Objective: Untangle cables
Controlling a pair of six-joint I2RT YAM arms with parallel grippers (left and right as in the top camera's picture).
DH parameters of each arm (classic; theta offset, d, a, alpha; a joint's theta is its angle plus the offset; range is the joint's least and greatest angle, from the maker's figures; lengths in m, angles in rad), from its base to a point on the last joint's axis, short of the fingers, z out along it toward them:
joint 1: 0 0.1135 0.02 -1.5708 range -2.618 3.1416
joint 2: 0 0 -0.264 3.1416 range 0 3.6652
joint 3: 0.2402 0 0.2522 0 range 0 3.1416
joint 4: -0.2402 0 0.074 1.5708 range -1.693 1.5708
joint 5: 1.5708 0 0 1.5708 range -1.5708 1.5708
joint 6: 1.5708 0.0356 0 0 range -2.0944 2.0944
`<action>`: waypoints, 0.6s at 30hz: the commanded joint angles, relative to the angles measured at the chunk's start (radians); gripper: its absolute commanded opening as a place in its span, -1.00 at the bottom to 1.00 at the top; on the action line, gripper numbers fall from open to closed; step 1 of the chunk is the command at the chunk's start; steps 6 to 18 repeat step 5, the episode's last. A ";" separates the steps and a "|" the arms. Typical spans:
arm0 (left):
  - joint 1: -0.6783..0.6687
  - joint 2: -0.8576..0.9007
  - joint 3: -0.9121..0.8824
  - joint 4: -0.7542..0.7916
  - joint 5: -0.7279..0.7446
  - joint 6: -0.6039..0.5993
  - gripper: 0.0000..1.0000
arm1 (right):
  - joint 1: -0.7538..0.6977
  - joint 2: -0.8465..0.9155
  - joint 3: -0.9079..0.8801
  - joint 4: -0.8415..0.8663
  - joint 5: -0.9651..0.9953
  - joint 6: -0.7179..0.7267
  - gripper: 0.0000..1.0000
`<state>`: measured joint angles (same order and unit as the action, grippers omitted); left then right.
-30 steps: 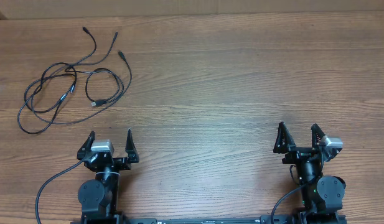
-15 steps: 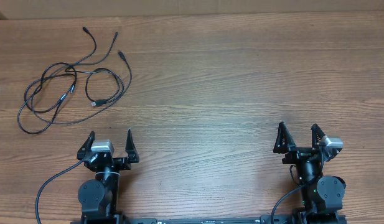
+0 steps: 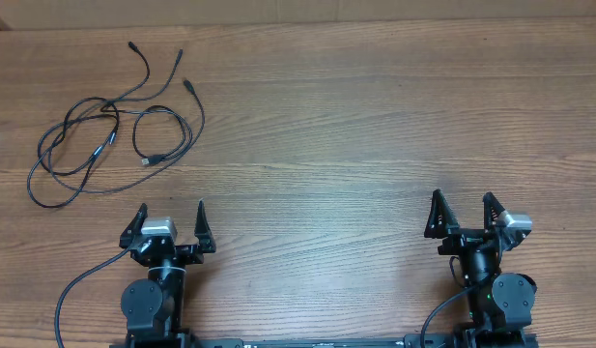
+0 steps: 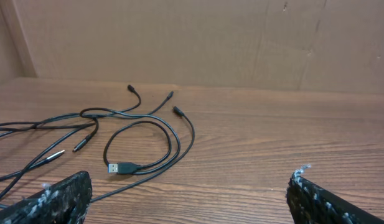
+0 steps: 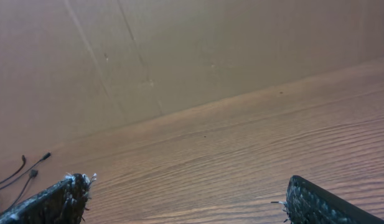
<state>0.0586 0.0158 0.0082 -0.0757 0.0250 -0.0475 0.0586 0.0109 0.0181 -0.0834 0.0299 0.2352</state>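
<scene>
The cables (image 3: 114, 121) lie in loose tangled loops near the bench's (image 3: 355, 126) far left corner; left gripper (image 3: 170, 220) and right gripper (image 3: 464, 211) stand wide, empty, at the near edge

Matt wood-grain table (image 3: 375, 145); thin black cables (image 3: 109, 105) with smooth plastic-looking sheaths; dull brown cardboard wall (image 4: 179, 37).

Cables (image 3: 108, 104) lie in a loose tangle at far left of wooden table (image 3: 355, 126): overlapping loops, several plug ends splayed toward the back edge, one USB plug inside a loop. Left gripper (image 3: 172, 206) sits at the near edge, jaws spread wide, empty, well apart from the cables. Right gripper (image 3: 462, 195) is near edge right, jaws wide too, nothing between them.
</scene>
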 commanded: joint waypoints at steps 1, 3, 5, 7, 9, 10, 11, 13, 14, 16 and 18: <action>-0.005 -0.011 -0.003 -0.002 -0.007 0.025 0.99 | -0.004 -0.008 -0.010 0.002 -0.002 -0.004 1.00; -0.005 -0.011 -0.003 -0.002 -0.007 0.025 0.99 | -0.004 -0.008 -0.010 0.002 -0.002 -0.004 1.00; -0.005 -0.011 -0.003 -0.002 -0.007 0.026 0.99 | -0.004 -0.008 -0.010 0.002 -0.002 -0.004 1.00; -0.005 -0.011 -0.003 -0.002 -0.007 0.026 0.99 | -0.004 -0.008 -0.010 0.002 -0.002 -0.004 1.00; -0.005 -0.011 -0.003 -0.002 -0.007 0.026 0.99 | -0.004 -0.008 -0.010 0.002 -0.002 -0.004 1.00; -0.005 -0.011 -0.003 -0.002 -0.007 0.026 0.99 | -0.004 -0.008 -0.010 0.002 -0.002 -0.004 1.00; -0.005 -0.011 -0.003 -0.002 -0.007 0.026 0.99 | -0.004 -0.008 -0.010 0.002 -0.002 -0.004 1.00; -0.005 -0.011 -0.003 -0.002 -0.007 0.026 0.99 | -0.004 -0.008 -0.010 0.002 -0.002 -0.004 1.00; -0.005 -0.011 -0.003 -0.002 -0.007 0.026 0.99 | -0.004 -0.008 -0.010 0.002 -0.002 -0.004 1.00; -0.005 -0.011 -0.003 -0.002 -0.007 0.026 0.99 | -0.004 -0.008 -0.010 0.002 -0.002 -0.004 1.00; -0.005 -0.011 -0.003 -0.002 -0.007 0.026 0.99 | -0.004 -0.008 -0.010 0.002 -0.002 -0.004 1.00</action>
